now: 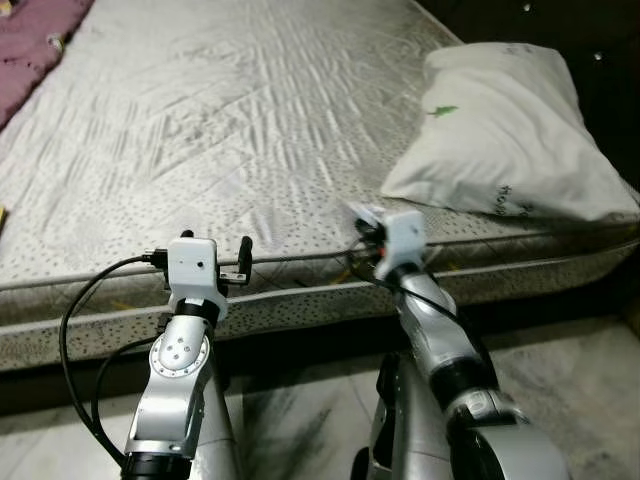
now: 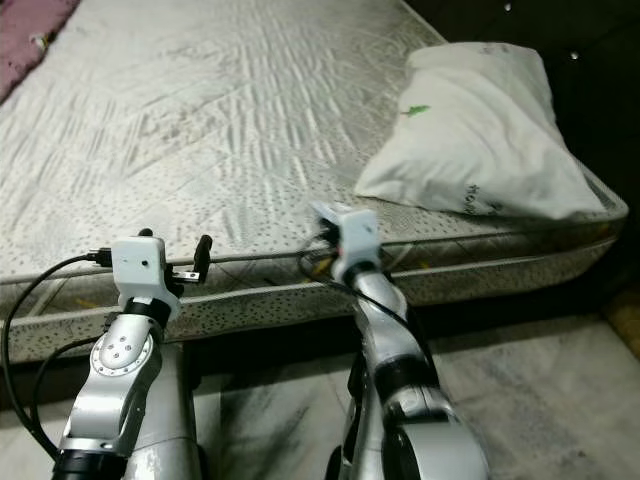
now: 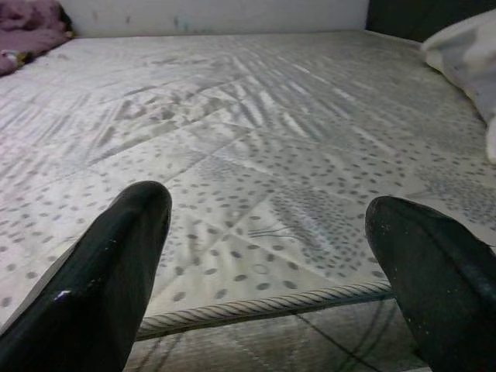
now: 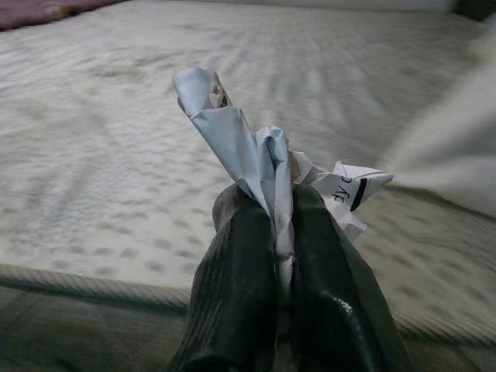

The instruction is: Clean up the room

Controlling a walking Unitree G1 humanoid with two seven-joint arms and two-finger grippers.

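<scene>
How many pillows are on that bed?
1. The white pillow lies at the mattress's right corner, near the edge, beyond the right gripper, which pinches crumpled paper. More could lie outside the pictures.

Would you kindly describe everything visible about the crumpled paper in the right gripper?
The crumpled paper is white and creased, twisted to a point at one end, with black print on a fold. The right gripper pinches it between both black fingers, held above the mattress edge, near the pillow.
</scene>
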